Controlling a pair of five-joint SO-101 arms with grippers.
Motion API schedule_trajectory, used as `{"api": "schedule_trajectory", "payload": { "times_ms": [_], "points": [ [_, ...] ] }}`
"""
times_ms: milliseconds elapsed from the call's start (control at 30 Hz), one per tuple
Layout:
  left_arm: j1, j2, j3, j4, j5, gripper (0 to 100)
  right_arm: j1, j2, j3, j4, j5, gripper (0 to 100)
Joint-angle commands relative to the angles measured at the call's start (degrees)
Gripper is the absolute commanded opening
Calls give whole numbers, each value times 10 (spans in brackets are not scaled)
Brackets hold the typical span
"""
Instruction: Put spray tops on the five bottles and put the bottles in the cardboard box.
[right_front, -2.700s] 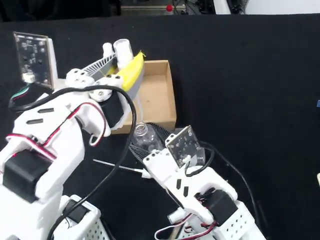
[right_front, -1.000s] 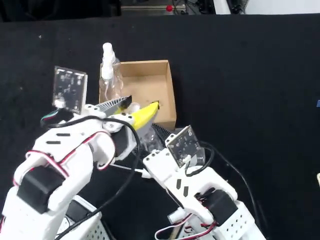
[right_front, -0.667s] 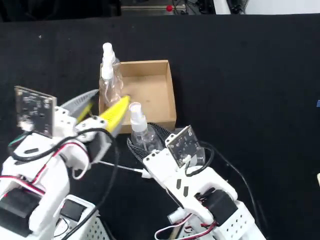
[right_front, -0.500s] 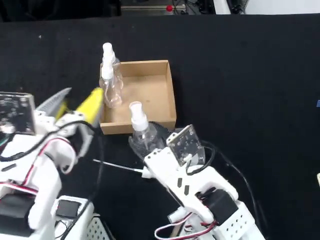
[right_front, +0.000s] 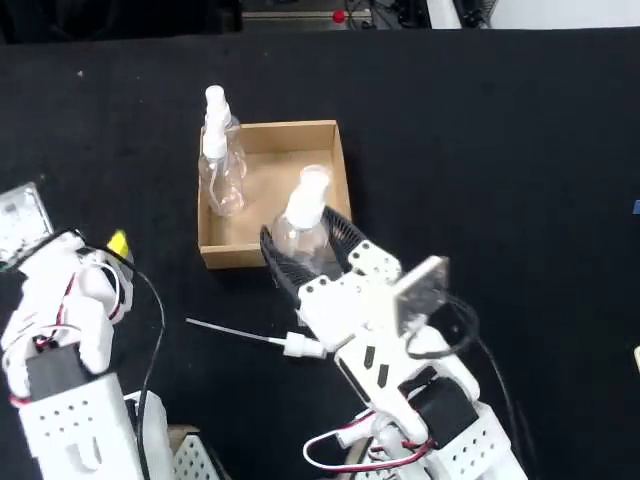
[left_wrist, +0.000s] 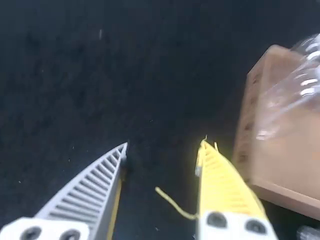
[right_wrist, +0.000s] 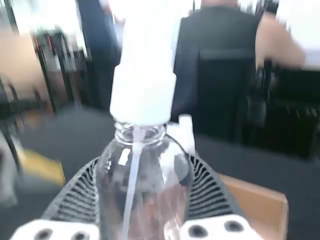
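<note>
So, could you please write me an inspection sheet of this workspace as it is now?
Surface: black table, no spill seen.
Job's things: cardboard box is open. Two capped bottles stand inside at its left wall. A third capped bottle is held at the near edge; I cannot tell whether it is inside. A loose spray top lies on the table in front of the box.
Clutter: nothing seen.
Claws: right claw is shut on the third capped bottle. Left claw is open and holds nothing, over the table apart from the box.
Cables: a black cable loops off the left arm; red wires at the right arm's base.
Surroundings: equipment beyond the far edge, too dark to identify.
</note>
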Motion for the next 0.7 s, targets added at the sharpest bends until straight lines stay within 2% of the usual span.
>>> {"api": "schedule_trajectory", "payload": {
  "times_ms": [0,233,367,467,667],
  "points": [
    [-9,-9,73,-69,-4,202,11,62,-10,-98,-29,11],
    [-7,-11,151,-129,-4,202,0,306,-38,-350,-25,11],
    [-7,-11,190,-171,-3,202,-28,435,-86,-371,-28,12],
    [-7,-11,207,-188,33,202,-33,518,-131,-380,-26,11],
    [-6,-11,218,-191,56,202,-35,681,-173,-496,-25,11]
  ]
}}
